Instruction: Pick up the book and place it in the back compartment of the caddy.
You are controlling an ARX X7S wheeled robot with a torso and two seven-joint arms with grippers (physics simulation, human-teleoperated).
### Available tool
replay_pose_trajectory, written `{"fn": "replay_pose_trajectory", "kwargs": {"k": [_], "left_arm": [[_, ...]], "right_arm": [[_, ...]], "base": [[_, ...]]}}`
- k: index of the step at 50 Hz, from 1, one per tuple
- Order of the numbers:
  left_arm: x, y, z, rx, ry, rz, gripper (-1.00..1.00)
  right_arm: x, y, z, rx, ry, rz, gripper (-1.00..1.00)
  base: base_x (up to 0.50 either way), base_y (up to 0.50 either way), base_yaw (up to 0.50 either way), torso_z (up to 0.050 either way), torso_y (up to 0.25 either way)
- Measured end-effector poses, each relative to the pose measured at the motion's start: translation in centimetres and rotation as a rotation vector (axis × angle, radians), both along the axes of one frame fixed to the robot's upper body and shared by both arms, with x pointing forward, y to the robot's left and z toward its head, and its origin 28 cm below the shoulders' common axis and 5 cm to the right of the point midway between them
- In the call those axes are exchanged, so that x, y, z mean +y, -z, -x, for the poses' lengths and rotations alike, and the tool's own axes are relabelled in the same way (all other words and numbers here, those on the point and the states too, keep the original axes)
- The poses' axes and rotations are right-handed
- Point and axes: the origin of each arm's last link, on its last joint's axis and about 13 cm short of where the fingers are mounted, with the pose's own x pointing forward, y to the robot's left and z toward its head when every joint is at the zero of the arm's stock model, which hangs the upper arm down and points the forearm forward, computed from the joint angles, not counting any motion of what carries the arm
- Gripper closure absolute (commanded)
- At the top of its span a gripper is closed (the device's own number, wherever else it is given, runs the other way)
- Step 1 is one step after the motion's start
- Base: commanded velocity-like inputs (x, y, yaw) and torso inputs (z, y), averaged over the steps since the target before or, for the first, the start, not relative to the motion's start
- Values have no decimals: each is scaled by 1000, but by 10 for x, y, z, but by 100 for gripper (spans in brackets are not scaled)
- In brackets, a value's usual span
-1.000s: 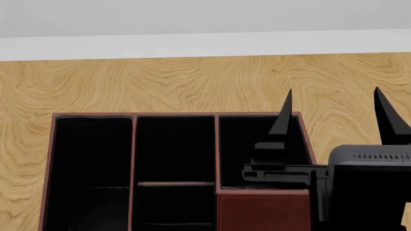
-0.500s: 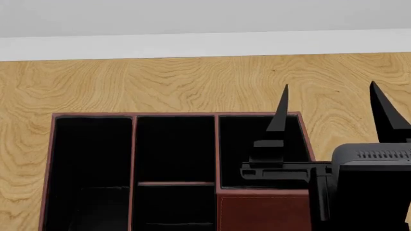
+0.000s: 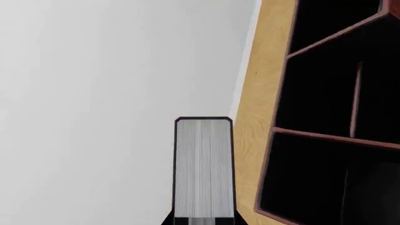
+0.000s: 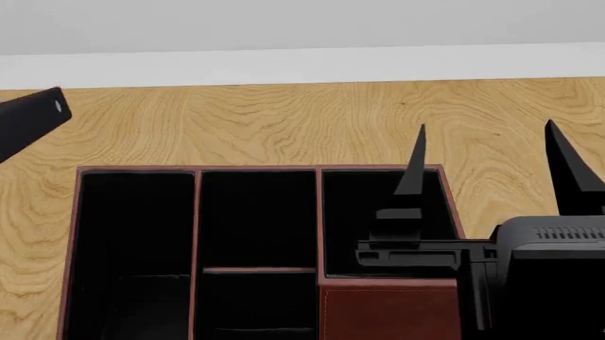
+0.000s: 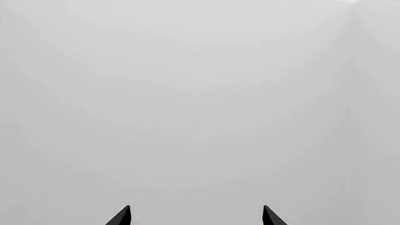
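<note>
The book (image 3: pixel 203 168), a pale ribbed block with a thin black border, sticks out from my left gripper (image 3: pixel 203 221), which is shut on it beside the caddy (image 3: pixel 273 140). In the head view a dark flat end (image 4: pixel 28 120) reaches in at the left edge, above the caddy's far left corner; I cannot tell book from finger there. The caddy (image 4: pixel 319 219) has red-brown rims and black sections. A crossbar (image 4: pixel 257 270) splits its middle column, and the back compartment (image 4: pixel 257 304) lies beyond it. My right gripper (image 4: pixel 485 126) stands open over the caddy's right side, holding nothing.
The caddy rests on a wood-grain tabletop (image 4: pixel 283 120) that ends at a white wall (image 4: pixel 302 35). A stitched brown panel (image 4: pixel 387 312) closes the caddy's near right corner. The right wrist view shows only blank grey beyond my open right gripper (image 5: pixel 196 210).
A dark end has come into the head view at the upper left, above the caddy's corner. My right gripper rose a little and shifted slightly left, still open.
</note>
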Motion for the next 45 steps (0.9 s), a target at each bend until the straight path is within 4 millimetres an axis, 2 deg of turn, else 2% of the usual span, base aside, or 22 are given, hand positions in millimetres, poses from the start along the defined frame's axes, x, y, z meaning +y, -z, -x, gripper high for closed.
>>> {"fn": "replay_pose_trajectory", "kwargs": {"k": [19,45], "left_arm": [[-46,-35,-22,-49,169,17,100],[-104,-47,-60,16,271,-25,100]], "right_arm": [[-2,-3,3,-15,0,-5,-100],[-5,-6,8,-36,1,-13,-100]], "base": [[0,0,0,1,1],[0,0,0,0,2]]}}
